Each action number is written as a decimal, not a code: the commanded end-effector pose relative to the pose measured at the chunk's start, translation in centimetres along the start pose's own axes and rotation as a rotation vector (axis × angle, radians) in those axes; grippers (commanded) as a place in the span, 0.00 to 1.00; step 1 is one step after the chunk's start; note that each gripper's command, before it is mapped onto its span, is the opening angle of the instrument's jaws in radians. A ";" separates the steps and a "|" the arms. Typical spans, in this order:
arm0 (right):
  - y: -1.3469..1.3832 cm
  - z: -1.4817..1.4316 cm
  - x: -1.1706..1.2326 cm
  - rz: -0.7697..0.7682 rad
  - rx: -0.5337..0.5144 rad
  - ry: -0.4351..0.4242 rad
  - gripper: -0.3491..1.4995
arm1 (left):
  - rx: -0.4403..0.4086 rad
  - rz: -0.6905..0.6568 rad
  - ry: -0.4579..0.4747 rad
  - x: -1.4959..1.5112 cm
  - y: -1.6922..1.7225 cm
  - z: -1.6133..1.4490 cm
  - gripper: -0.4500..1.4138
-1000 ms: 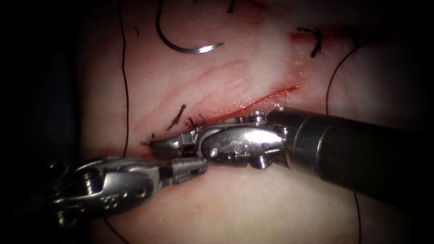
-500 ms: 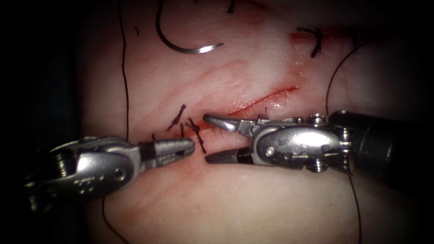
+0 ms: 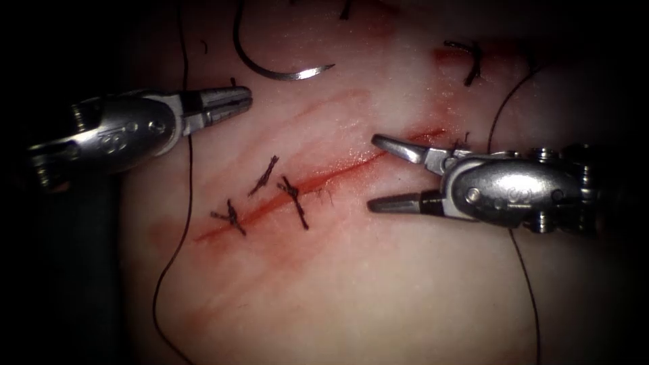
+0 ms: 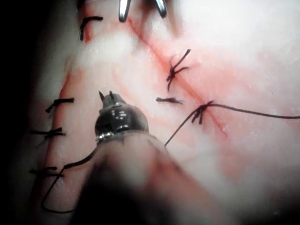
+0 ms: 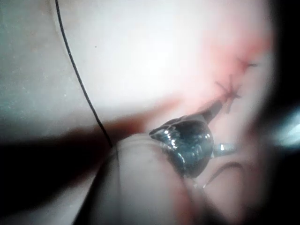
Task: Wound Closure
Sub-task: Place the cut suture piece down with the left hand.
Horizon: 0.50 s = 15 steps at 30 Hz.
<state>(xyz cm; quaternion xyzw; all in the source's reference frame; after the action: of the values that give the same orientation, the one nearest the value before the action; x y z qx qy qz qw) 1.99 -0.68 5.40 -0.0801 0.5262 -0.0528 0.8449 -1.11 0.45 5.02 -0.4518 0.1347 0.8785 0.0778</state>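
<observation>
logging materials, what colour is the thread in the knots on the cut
Black thread, knotted across the red cut; clearest in the endoscope view.

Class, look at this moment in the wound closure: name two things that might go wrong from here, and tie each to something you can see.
1. The needle lies loose on the tissue, above the cut in the endoscope view, held by neither tool; it might be nudged or mislaid.
2. The right tool hangs with jaws open beside the unstitched stretch of the cut, and its tips might scrape it.
3. Thread runs under the shut left tool, which holds a snippet of thread, and might snag.

Endoscope above and in front of the tissue, wrist views close along each shaft, all sharing the cut
</observation>
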 end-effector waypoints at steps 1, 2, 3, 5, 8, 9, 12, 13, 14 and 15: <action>0.02 0.10 0.00 -0.003 0.001 0.005 0.92 | -0.006 -0.012 -0.005 -0.06 0.01 0.13 0.07; 0.02 0.10 0.00 -0.003 0.001 0.004 0.92 | -0.011 -0.027 -0.006 -0.13 0.06 0.18 0.13; 0.02 0.10 0.00 0.003 0.000 0.004 0.92 | -0.019 -0.038 -0.008 -0.18 0.08 0.22 0.18; 0.00 0.11 -0.01 0.008 -0.002 0.006 0.92 | -0.024 -0.085 -0.012 -0.28 0.12 0.30 0.27; -0.01 0.12 -0.02 0.011 -0.003 0.006 0.91 | -0.063 -0.247 -0.033 -0.43 0.14 0.46 0.47; -0.01 0.12 -0.02 0.011 -0.003 0.006 0.91 | -0.063 -0.247 -0.033 -0.43 0.14 0.46 0.47; -0.02 0.13 -0.01 0.017 -0.004 0.005 0.91 | -0.109 -0.409 -0.082 -0.56 0.22 0.63 0.58; -0.02 0.13 -0.01 0.017 -0.004 0.005 0.91 | -0.109 -0.409 -0.082 -0.56 0.22 0.63 0.58; -0.02 0.13 -0.01 0.017 -0.004 0.005 0.91 | -0.120 -0.421 -0.089 -0.60 0.25 0.67 0.58; -0.02 0.13 -0.01 0.023 -0.004 0.005 0.90 | -0.129 -0.442 -0.105 -0.71 0.31 0.72 0.58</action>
<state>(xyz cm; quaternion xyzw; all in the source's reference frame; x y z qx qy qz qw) 2.04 -0.72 5.44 -0.0748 0.5284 -0.0413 0.8447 -1.28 0.29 6.08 -0.4261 -0.0338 0.8682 0.2520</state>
